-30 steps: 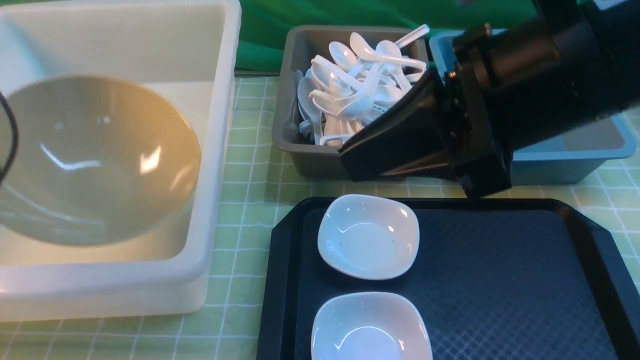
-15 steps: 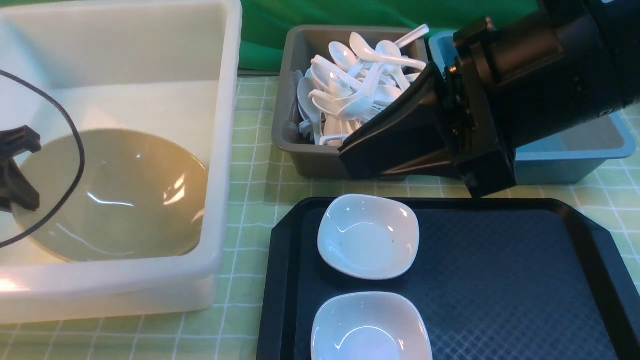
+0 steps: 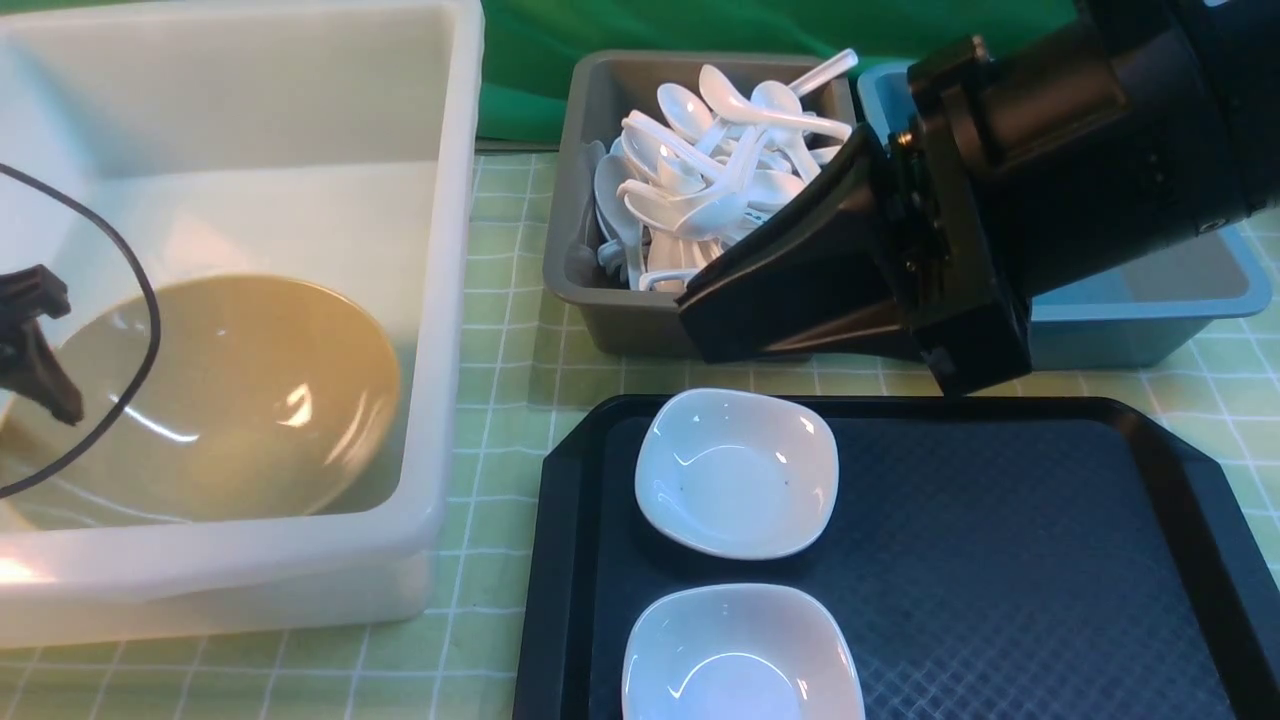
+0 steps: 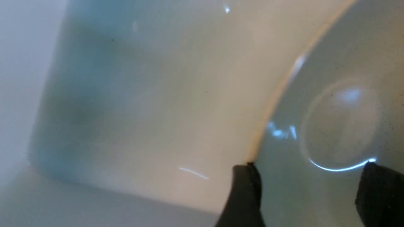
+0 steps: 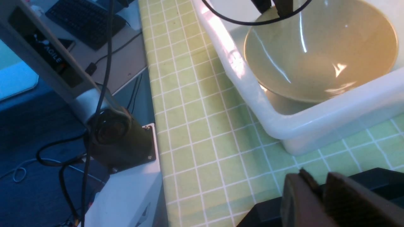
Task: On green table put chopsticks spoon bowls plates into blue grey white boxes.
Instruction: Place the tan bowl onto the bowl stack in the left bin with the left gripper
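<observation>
Front view puts the tan bowl down inside the white box on the robot's left side of the green checked table, so that piece looks delivered. In the left wrist view the left tool stands wide, one finger touching the bowl's rim from outside and the other over its hollow, gripping nothing. The right tool hangs over the front edge of the grey box heaped with white spoons. Its pads are narrow, nearly together, and nothing shows between them. What seems left is the pair of small white dishes on the black tray: the far dish lies just below the right tool's tip and a little nearer the robot, and the near dish lies directly behind it, toward the robot. Both are squarish with rounded corners, so no long axis dictates the approach; a rim pinch looks likely. The right arm is plainly closer, the left tool being well apart inside the box. The blue box sits behind the right arm, its contents hidden.
</observation>
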Controlling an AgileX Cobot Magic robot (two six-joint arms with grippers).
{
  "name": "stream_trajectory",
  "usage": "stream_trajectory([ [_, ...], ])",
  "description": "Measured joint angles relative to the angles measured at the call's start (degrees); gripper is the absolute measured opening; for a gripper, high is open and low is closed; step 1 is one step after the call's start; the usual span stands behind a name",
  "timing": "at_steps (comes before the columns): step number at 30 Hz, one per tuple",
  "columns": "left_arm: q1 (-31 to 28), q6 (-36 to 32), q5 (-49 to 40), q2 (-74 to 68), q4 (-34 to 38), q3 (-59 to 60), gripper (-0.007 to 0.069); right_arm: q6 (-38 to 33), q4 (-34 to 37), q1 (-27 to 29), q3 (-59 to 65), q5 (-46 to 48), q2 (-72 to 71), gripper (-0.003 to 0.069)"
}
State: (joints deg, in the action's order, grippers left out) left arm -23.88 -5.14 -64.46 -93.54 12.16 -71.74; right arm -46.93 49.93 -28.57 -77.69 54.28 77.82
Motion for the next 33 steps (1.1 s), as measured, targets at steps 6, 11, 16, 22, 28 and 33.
stream_trajectory([
  [6,0.07,-5.46,-0.20,0.00,7.89,0.00,0.0525,-0.44,-0.36,0.00,-1.23,1.22,0.00,0.0132],
  [11,0.13,-9.15,-0.34,0.00,13.29,0.00,0.0524,-0.44,-0.36,0.00,-2.17,1.84,0.00,0.0140],
  [16,0.17,-10.51,-1.42,0.00,15.40,0.00,0.0524,-0.21,-0.43,0.00,-2.28,1.84,0.00,0.0148],
  [22,0.17,-10.51,-1.56,2.48,14.36,0.00,0.0524,0.45,-1.15,0.00,-2.28,2.75,0.00,0.0155],
  [28,0.17,-10.37,-1.88,6.41,12.31,0.00,0.0524,1.35,-2.22,0.00,-2.29,3.14,0.00,0.0165],
  [33,0.17,-5.15,1.06,6.47,7.58,0.00,0.0524,1.60,-2.43,0.00,-2.29,3.41,0.00,0.0174],
])
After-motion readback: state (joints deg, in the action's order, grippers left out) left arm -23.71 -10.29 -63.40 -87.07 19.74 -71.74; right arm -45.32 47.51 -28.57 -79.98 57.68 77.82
